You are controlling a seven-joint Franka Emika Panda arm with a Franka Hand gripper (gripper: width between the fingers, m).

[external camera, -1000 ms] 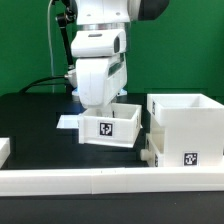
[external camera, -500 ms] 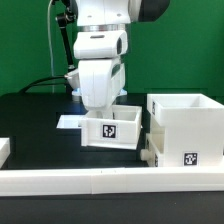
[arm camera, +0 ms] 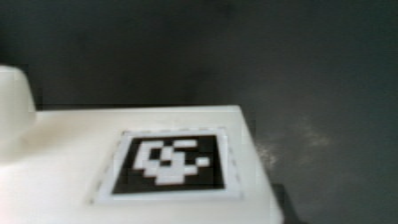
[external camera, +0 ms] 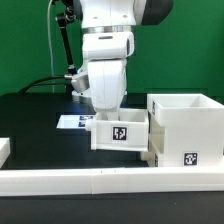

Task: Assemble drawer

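My gripper [external camera: 112, 114] reaches down into a small white tray [external camera: 120, 134] with a black-and-white tag on its front. The fingertips are hidden behind the tray's wall. The tray moves with the hand, so the gripper is shut on it. The tray hangs just left of the tall white housing [external camera: 186, 124], nearly touching its side. A small white knobbed piece [external camera: 149, 154] shows at the housing's lower left. In the wrist view a white tagged face [arm camera: 169, 165] fills the lower left of the frame over the black table [arm camera: 302, 60]; no fingers show.
The marker board [external camera: 72, 122] lies flat on the black table behind the tray. A long low white border bar [external camera: 100, 181] runs along the front edge. A small white block [external camera: 4, 148] sits at the exterior view's left edge.
The arm and the tray it holds have moved toward the exterior view's right, closing the gap to the housing. The marker board is now more exposed.
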